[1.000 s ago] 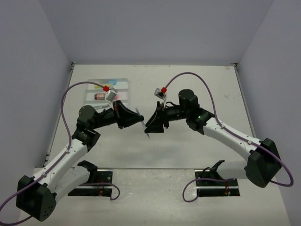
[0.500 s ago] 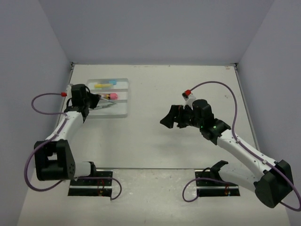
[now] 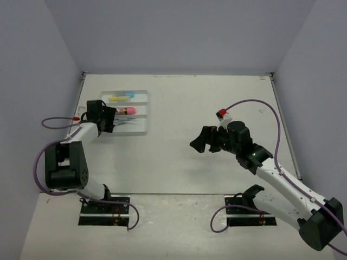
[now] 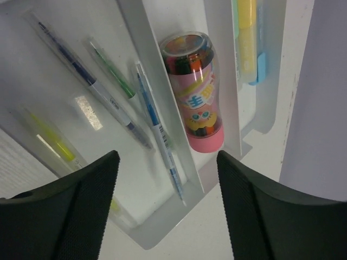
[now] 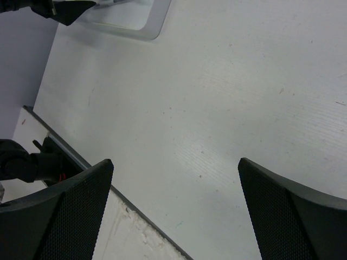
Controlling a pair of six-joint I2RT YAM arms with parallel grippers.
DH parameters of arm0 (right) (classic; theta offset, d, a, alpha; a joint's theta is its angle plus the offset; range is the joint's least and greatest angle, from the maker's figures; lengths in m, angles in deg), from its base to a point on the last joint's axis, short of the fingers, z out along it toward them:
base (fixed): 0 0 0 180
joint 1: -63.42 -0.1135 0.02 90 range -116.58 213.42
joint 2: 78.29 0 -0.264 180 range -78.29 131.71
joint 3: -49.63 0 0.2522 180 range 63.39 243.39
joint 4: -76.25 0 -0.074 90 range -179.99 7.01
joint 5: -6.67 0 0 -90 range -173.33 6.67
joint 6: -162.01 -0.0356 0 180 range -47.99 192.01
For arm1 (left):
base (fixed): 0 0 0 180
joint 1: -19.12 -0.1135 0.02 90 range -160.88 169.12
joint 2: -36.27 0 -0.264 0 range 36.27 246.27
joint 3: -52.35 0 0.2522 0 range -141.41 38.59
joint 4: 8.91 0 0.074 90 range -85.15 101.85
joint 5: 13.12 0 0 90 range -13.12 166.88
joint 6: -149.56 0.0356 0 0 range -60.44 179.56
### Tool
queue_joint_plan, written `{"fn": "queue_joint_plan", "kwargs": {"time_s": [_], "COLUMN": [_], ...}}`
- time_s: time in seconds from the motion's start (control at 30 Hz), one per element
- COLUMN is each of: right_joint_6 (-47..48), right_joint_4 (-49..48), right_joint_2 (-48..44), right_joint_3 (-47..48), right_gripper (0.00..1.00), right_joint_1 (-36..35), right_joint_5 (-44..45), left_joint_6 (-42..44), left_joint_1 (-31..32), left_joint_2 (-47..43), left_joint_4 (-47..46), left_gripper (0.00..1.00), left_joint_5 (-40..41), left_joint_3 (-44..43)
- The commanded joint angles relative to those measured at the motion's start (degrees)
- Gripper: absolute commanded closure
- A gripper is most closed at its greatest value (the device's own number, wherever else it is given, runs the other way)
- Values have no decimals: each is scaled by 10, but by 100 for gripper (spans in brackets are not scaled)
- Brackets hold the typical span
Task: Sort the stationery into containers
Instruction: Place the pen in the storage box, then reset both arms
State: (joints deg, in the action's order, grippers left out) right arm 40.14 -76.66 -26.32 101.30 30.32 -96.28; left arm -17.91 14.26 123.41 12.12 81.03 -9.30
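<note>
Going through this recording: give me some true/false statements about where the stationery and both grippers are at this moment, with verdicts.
1. The left gripper is open over the tray with nothing between its fingers. True.
2. The stubby pink item lies in the tray's middle compartment. True.
3. The right gripper is closed on a pen. False: it is open and empty, over bare table.
4. The yellow marker shares a compartment with the stubby pink item. False: it lies in the neighbouring outer compartment, beside a light blue marker.
5. A thin blue pen lies in the other outer compartment. True.
</note>
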Motion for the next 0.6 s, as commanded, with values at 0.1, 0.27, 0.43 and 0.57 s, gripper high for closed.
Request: {"fn": "queue_joint_plan", "kwargs": {"time_s": [0.1, 0.27, 0.43, 0.57], "right_joint_6": [25, 45, 70, 77], "right_joint_4": [42, 125, 193, 221], "right_joint_2": [-5, -73, -149, -204], "right_joint_3": [40, 75, 119, 138], "right_gripper": [1, 1, 1, 1], "right_joint_1": [-2, -2, -3, -3], "right_joint_5": [40, 139, 251, 333], "left_joint_6": [31, 186, 430, 556], "left_joint_1": [-7, -7, -5, -4], "left_joint_2": [-110, -237, -384, -482], "left_joint_4": [34, 93, 119, 188], "left_gripper": [6, 0, 0, 0], "left_joint_5": [-7, -3, -90, -48], "left_joint_3": [9, -40, -34, -23]}}
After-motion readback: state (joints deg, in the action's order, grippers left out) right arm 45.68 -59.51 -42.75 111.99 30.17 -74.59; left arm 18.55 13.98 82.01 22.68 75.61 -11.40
